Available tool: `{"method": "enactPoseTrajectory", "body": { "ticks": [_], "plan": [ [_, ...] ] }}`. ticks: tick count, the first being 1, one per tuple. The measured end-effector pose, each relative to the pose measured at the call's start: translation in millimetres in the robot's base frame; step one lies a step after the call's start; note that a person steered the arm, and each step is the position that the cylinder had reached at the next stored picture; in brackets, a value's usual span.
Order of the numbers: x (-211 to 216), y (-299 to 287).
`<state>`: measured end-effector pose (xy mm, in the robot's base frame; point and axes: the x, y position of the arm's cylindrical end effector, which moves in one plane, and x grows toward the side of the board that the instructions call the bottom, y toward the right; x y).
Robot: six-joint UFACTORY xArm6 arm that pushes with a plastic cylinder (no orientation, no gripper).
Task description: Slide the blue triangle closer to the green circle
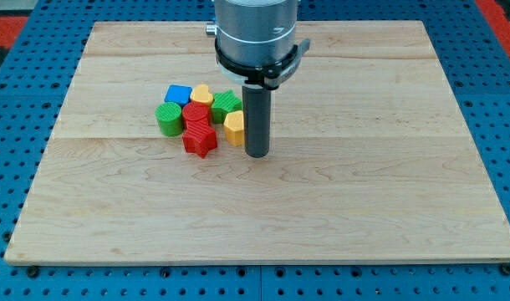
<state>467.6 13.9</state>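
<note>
Pale wooden boards formed the bench (pixel 339 217), set on blue pegboard. Near its centre-left, blocks sat bunched together: a blue block (pixel 178 94), its triangle shape hard to confirm, at the cluster's top left, touching the green circle (pixel 169 119) just below it. Yellow (pixel 202 94), green (pixel 226 104), red (pixel 198 125) and red star (pixel 201 143) pieces crowded alongside, with a yellow block (pixel 233 127). My tip (pixel 256 155) stood just right of that yellow block; the tool was a plain rod, grasping nothing.

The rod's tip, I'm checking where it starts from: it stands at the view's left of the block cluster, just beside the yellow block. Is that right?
Not quite. In the camera view my tip stands at the view's right of the cluster, not its left. The rest holds: it is just beside the yellow block at the cluster's right edge.
</note>
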Motion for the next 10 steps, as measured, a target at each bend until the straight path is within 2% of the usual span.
{"method": "enactPoseTrajectory", "body": {
  "ticks": [1,2,3,4,6,7,8,9,10],
  "plan": [
    [-95,110],
    [-202,145],
    [-273,127],
    [-276,104],
    [-275,-35],
    [-268,-72],
    [-240,-120],
    [-259,-108],
    [-257,-134]
  ]
}}
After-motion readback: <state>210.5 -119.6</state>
